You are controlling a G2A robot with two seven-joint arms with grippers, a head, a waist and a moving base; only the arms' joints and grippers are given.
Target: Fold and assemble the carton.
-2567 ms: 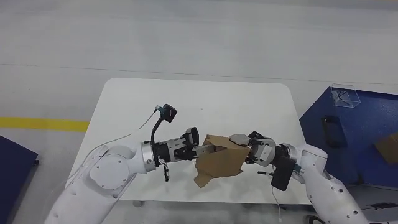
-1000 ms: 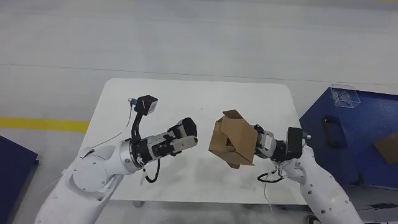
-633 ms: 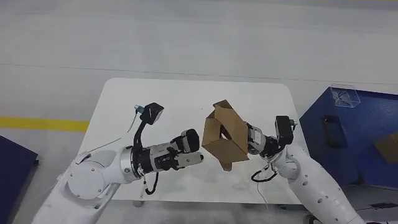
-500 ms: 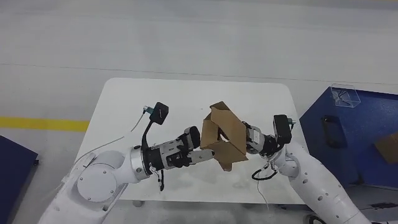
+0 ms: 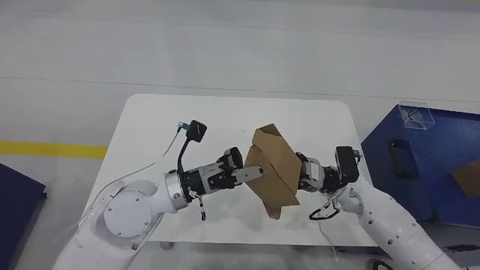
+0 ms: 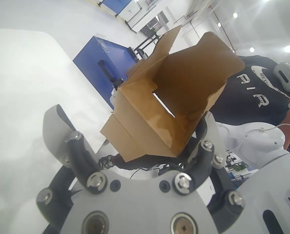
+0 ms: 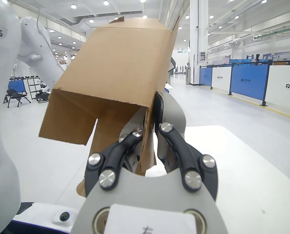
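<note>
The carton (image 5: 274, 172) hangs in the air over the right half of the table (image 5: 165, 120), tipped onto a corner between the two arms. The right gripper (image 7: 151, 113) has its jaws pinching one cardboard wall edge-on. That looks to me like the reason the box can be carried with its open end turned towards the other arm. The left gripper (image 6: 130, 120) faces that open end with its jaws spread wide. The carton's lower corner sits between them, with one finger (image 6: 208, 132) touching or just beside the bottom edge and the other apart from it. I'd guess it is lined up to push a loose flap inward, since the flaps stand unfolded.
</note>
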